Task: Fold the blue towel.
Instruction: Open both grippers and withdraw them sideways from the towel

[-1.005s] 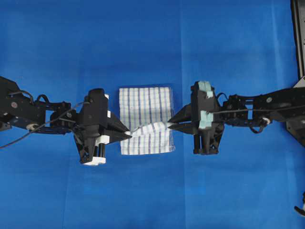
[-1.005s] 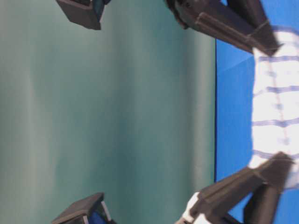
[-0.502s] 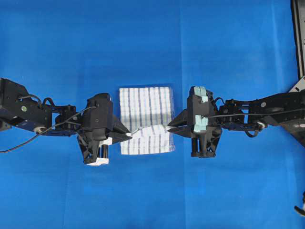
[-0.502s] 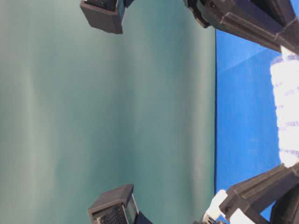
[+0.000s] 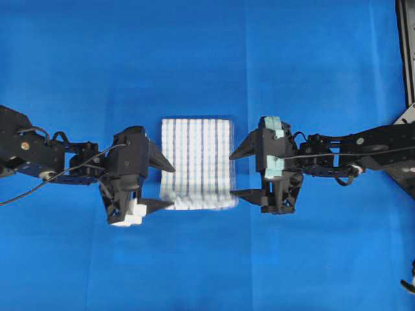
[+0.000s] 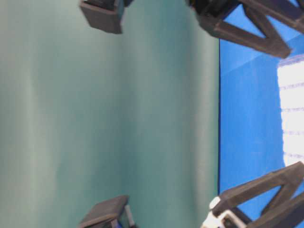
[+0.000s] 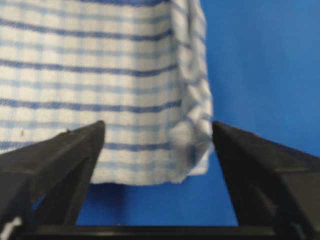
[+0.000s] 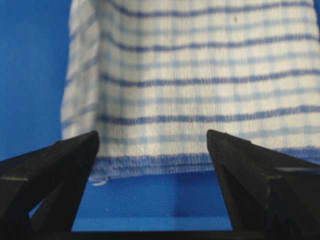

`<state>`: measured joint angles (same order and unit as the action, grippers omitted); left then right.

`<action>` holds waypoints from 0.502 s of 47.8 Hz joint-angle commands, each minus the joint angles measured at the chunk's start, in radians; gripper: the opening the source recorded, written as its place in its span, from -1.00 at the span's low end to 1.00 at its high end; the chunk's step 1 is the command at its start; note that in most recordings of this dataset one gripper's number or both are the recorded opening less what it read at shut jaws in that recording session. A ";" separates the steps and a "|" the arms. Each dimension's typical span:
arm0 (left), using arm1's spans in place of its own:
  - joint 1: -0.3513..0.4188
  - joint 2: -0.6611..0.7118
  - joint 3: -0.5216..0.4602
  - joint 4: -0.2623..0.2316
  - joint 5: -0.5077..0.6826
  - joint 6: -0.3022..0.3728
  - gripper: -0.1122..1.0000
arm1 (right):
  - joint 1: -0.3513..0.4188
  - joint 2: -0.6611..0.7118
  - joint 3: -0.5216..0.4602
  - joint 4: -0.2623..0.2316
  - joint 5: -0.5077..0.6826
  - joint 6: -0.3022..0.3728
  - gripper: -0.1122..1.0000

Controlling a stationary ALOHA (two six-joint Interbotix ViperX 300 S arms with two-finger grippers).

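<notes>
Table covered by plain blue cloth (image 5: 194,65); teal wall (image 6: 109,114) seen behind it in table-level view. One blue-striped white towel (image 5: 196,163), two grippers counted. Towel laid flat mid-table as folded rectangle, stripes running lengthwise. Left gripper (image 5: 165,188) placed just beside towel's left edge, jaws spread wide, nothing held. Right gripper (image 5: 238,173) placed just beside right edge, jaws likewise spread wide, nothing held. Dark frame (image 5: 407,52) seen at right border.
</notes>
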<state>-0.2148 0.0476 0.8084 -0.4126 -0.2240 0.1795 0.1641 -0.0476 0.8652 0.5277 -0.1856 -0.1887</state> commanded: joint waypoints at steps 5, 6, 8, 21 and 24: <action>-0.002 -0.104 -0.005 0.000 0.035 0.017 0.88 | 0.002 -0.095 0.006 -0.015 0.012 -0.015 0.73; -0.002 -0.114 -0.005 0.000 0.040 0.021 0.87 | 0.002 -0.106 0.008 -0.017 0.014 -0.017 0.73; -0.002 -0.129 -0.002 0.000 0.048 0.025 0.86 | 0.000 -0.124 0.012 -0.018 0.014 -0.023 0.73; 0.015 -0.232 0.020 0.003 0.057 0.044 0.85 | -0.026 -0.272 0.054 -0.018 0.032 -0.072 0.73; 0.028 -0.273 0.035 0.005 0.057 0.048 0.85 | -0.037 -0.327 0.069 -0.018 0.044 -0.087 0.73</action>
<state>-0.2025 -0.1672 0.8437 -0.4126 -0.1641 0.2240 0.1381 -0.3068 0.9311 0.5108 -0.1473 -0.2654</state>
